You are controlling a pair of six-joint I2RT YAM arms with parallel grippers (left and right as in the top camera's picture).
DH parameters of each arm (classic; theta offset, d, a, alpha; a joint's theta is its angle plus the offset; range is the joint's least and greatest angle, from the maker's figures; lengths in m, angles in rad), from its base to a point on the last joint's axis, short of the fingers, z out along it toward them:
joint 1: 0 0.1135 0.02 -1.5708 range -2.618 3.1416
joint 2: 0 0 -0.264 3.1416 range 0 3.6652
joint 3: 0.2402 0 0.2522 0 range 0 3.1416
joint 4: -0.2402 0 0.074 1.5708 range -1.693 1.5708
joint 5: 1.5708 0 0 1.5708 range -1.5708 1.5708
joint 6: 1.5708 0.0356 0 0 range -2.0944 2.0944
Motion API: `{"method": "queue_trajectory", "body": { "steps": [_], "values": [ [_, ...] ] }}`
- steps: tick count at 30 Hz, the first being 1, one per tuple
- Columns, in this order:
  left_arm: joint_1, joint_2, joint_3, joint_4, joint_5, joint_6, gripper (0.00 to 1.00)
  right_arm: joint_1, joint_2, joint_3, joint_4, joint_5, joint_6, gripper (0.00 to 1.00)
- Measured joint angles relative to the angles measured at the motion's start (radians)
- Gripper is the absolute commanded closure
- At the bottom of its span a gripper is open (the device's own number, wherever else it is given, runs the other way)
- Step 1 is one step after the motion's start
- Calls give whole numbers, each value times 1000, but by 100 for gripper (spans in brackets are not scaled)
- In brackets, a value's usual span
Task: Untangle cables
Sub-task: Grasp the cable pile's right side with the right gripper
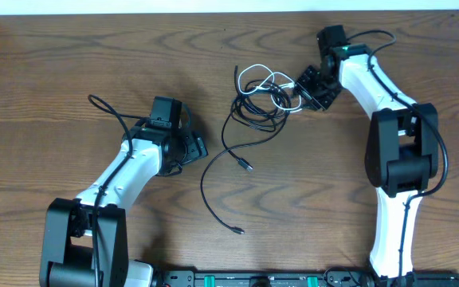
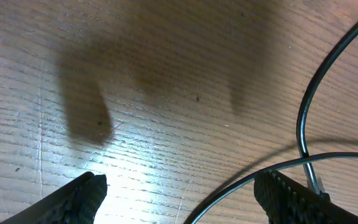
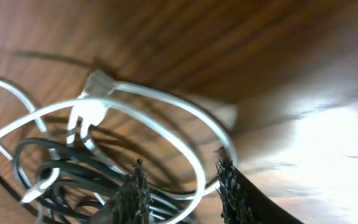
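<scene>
The cables (image 1: 263, 102) lie in a tangle at the table's middle back: black coils with a whitish strand (image 1: 255, 79) looped on top. Two black cords trail forward, one ending in a plug (image 1: 246, 167), the other (image 1: 210, 195) running toward the front. My right gripper (image 1: 300, 94) is at the tangle's right edge, open, its fingers (image 3: 182, 183) on either side of a white loop (image 3: 166, 118), with the black coils (image 3: 61, 168) to its left. My left gripper (image 1: 191, 149) is open and low over the wood (image 2: 179, 196). A black cord (image 2: 302, 124) runs by its right finger.
The wooden table (image 1: 70, 72) ends at a pale edge along the back. The left arm's own thick black wire (image 1: 106, 112) arcs behind its wrist. The right arm (image 1: 401, 151) stands at the right, and a black base rail (image 1: 245, 279) runs along the front.
</scene>
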Motion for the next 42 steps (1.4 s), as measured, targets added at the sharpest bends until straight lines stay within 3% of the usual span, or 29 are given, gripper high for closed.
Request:
{"method": "queue_trajectory", "body": {
  "steps": [7, 24, 31, 38, 40, 42],
  "values": [
    [0, 0, 0, 0, 0, 0, 18, 1, -21, 0, -32, 6, 27, 60],
    [0, 0, 0, 0, 0, 0, 18, 53, -24, -60, -19, 89, 428, 73],
    [0, 0, 0, 0, 0, 0, 18, 53, -38, -88, 29, 69, 509, 74],
    [0, 0, 0, 0, 0, 0, 17, 53, -38, -93, 58, -31, 526, 85],
    [0, 0, 0, 0, 0, 0, 17, 53, -38, -94, 58, -47, 526, 96],
    [0, 0, 0, 0, 0, 0, 18, 53, -38, -94, 58, -61, 526, 98]
  ]
}}
